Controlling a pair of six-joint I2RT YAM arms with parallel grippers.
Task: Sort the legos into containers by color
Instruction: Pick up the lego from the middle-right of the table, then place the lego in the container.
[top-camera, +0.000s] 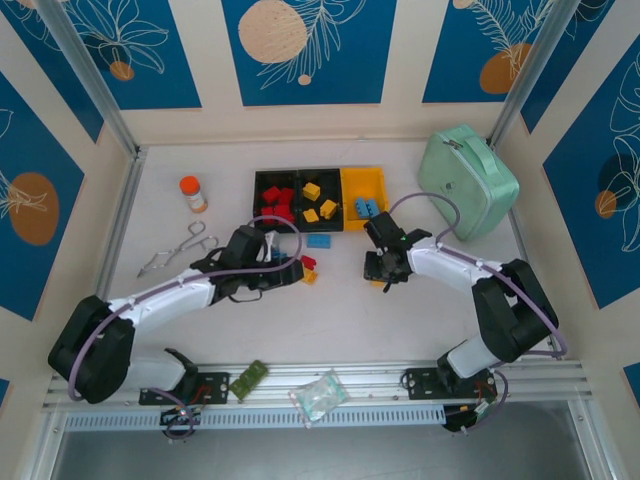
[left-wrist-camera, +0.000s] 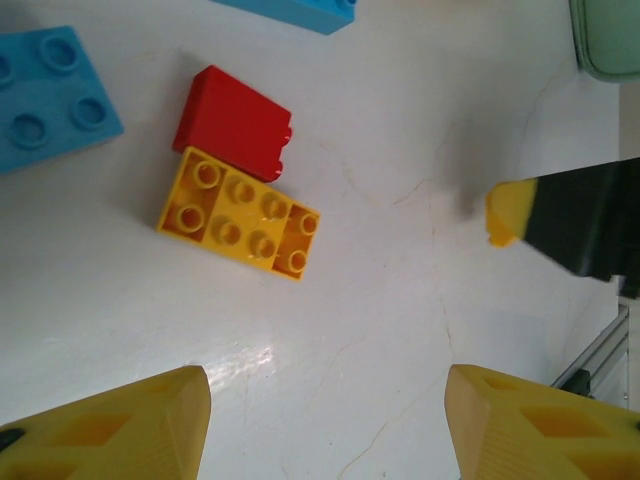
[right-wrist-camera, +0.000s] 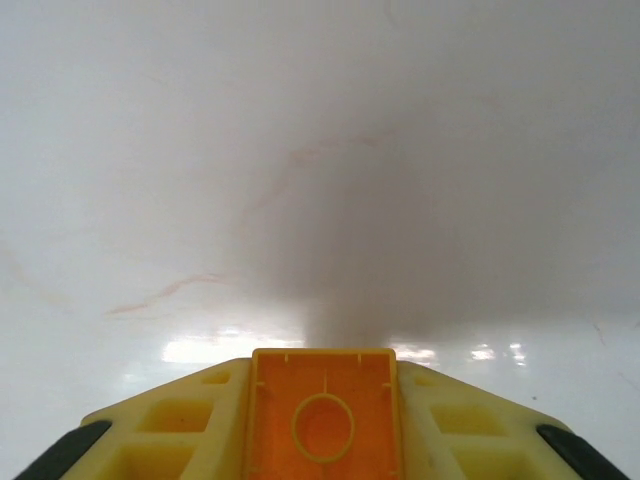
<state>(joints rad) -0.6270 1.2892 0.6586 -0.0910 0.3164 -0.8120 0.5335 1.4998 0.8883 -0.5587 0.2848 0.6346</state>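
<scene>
The right gripper (top-camera: 385, 266) has its jaws clamped on a yellow-orange lego (right-wrist-camera: 323, 415), hollow side up, probably bound for the middle black bin (top-camera: 320, 177) at its 11 o'clock, where yellows lie. The left gripper (left-wrist-camera: 325, 400) hangs half-open, empty, above a yellow lego (left-wrist-camera: 240, 213) touching a red lego (left-wrist-camera: 232, 124).

- Top view: high, behind the arm bases (top-camera: 180, 385) at 6 o'clock, looking down over the whole bench (top-camera: 340, 320).
- Left wrist: close above the bench, facing down past the left tool (left-wrist-camera: 325, 400). It shares the red brick (left-wrist-camera: 232, 122) and, at 3 o'clock, the right tool (left-wrist-camera: 540, 222) with the top view.
- Right wrist: nearest, skimming the bench past its orange brick (right-wrist-camera: 322, 400).
</scene>
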